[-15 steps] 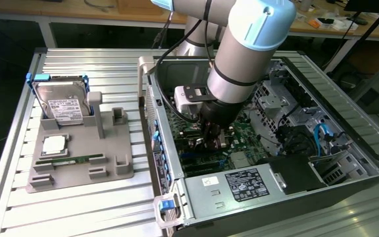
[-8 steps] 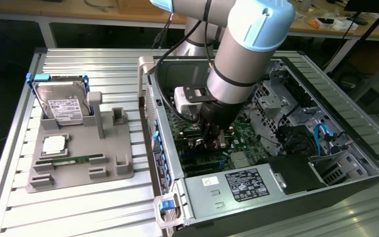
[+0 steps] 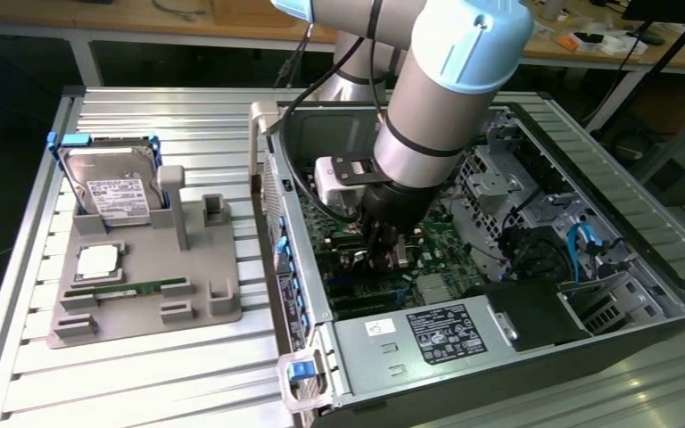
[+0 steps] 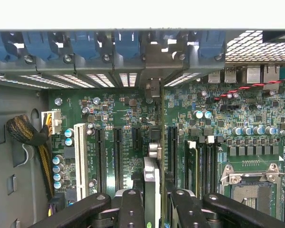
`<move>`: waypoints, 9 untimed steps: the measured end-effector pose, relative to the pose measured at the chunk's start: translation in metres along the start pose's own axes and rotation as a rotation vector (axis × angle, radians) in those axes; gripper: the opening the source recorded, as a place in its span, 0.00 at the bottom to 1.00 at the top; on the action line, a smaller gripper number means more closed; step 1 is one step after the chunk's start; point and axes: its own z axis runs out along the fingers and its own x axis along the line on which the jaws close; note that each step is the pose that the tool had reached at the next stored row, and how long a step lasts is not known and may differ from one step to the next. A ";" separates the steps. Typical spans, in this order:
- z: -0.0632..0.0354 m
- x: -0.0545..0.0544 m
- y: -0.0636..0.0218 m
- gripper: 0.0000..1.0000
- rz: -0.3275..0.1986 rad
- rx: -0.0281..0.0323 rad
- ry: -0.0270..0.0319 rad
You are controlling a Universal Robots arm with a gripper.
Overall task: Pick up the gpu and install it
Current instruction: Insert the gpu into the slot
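Note:
The gpu shows edge-on in the wrist view as a thin dark card with a silver part, standing upright over the green motherboard. It lies in line with the black expansion slots and reaches toward the case's rear bracket openings. My gripper is shut on it, with one black finger on each side. In the exterior view my gripper is low inside the open computer case, right above the board. Whether the card's edge sits in a slot is hidden.
A grey holder on the exterior view's left carries a silver hard drive, a processor chip and a green RAM stick. Inside the case are a power supply, blue cables and a drive cage.

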 end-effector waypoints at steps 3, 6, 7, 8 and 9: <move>0.0000 0.000 0.0000 0.27 0.000 -0.0003 0.0000; 0.0000 0.000 -0.0001 0.27 0.000 -0.0012 -0.0001; 0.0000 0.000 -0.0001 0.27 0.000 -0.0016 -0.0002; 0.0000 0.000 -0.0002 0.27 0.000 -0.0024 -0.0003; 0.0000 0.000 -0.0003 0.27 0.000 -0.0031 -0.0006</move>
